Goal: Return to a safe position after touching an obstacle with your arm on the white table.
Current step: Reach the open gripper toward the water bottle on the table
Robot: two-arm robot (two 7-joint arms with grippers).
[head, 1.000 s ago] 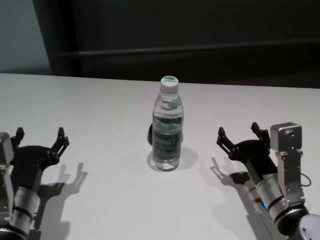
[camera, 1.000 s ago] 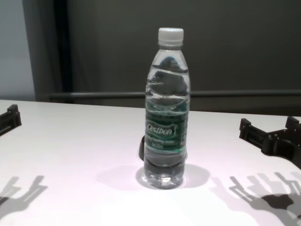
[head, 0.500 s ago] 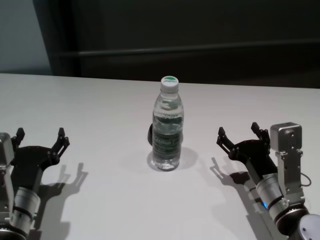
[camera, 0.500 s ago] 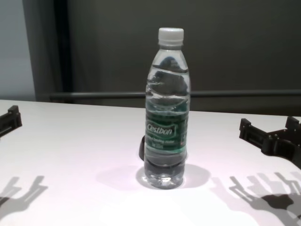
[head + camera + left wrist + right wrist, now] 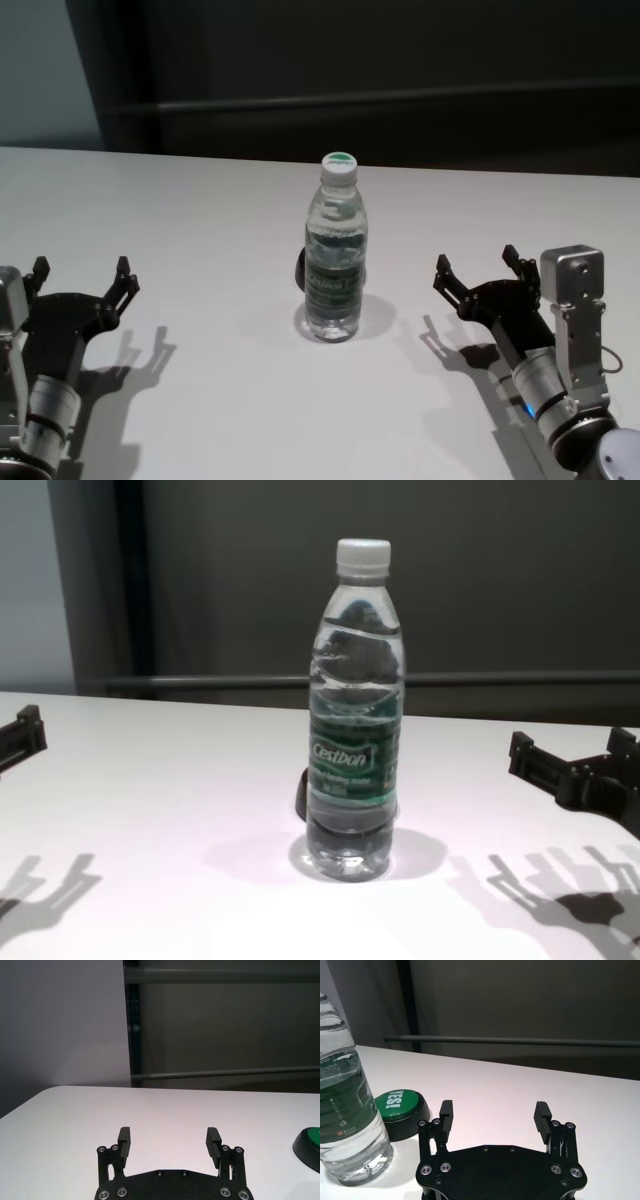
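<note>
Bottle (image 5: pixel 337 262): upright, mid white table (image 5: pixel 200 200), green button (image 5: pixel 399 1108) just behind it.
L gripper (image 5: pixel 79 281): fingers spread, empty, low at near-left, well apart from bottle.
R gripper (image 5: pixel 478 268): fingers spread, empty, near-right, apart from bottle.
Status: both arms look pulled back; retreat prob. near done.
Risk: inward sweep by either arm could topple the tall, narrow bottle onto the button.

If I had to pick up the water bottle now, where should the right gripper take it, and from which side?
Probably around the labelled middle of the water bottle, coming level from its right side with the right gripper: it stands upright, and the green button sits close behind it.
</note>
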